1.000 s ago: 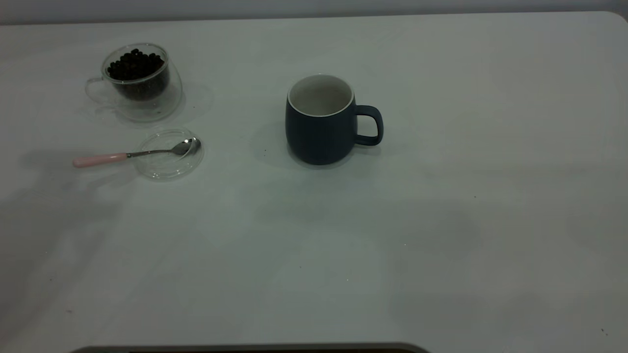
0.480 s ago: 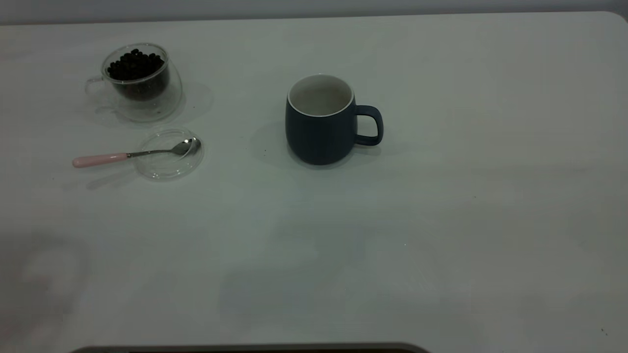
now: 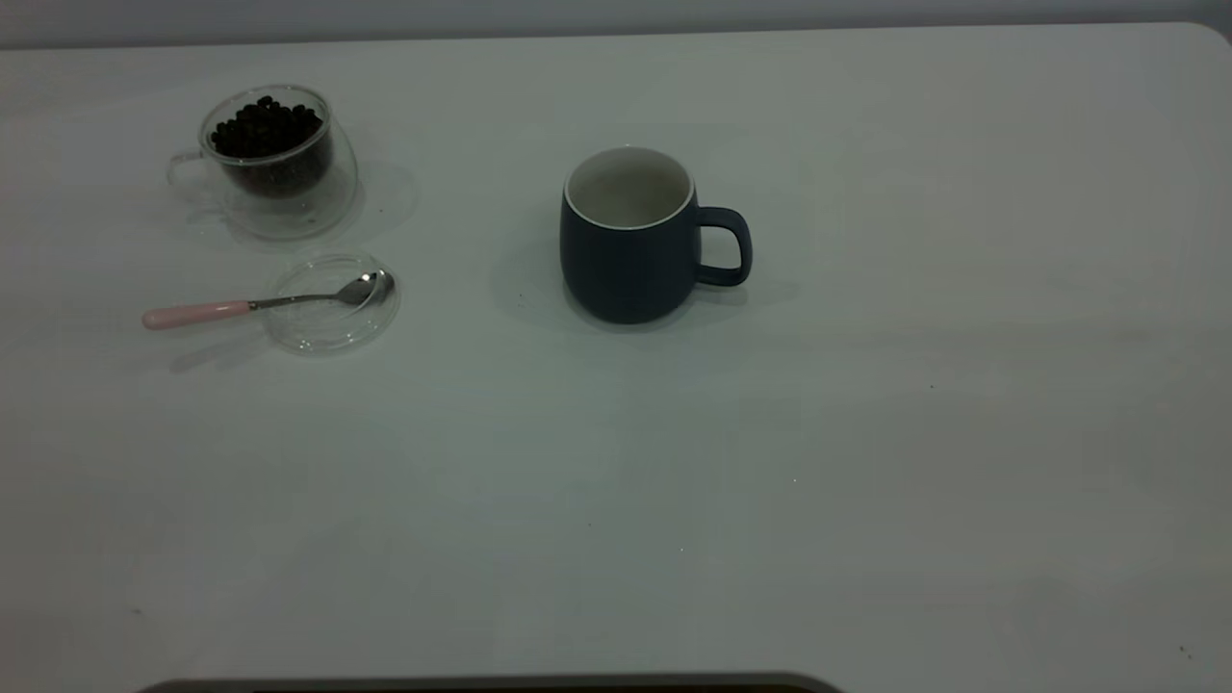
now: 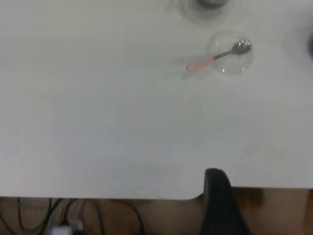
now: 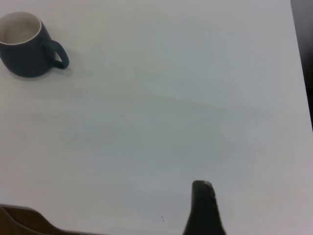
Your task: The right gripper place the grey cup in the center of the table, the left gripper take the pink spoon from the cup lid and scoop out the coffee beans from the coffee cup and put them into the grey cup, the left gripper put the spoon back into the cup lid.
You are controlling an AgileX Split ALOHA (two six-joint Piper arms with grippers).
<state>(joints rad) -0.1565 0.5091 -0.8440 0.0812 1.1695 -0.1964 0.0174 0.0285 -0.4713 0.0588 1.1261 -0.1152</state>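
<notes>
Pink spoon on cup lid; wrist views: hand states unclear.

Looks like a lab or test bench, not a home kitchen. Plain white table with a rounded corner, against a bare grey wall. Only a few staged props on it: grey cup, glass coffee cup with coffee beans, pink spoon on a cup lid. Left wrist view shows loose cables hanging under the table edge over a brown floor.
</notes>
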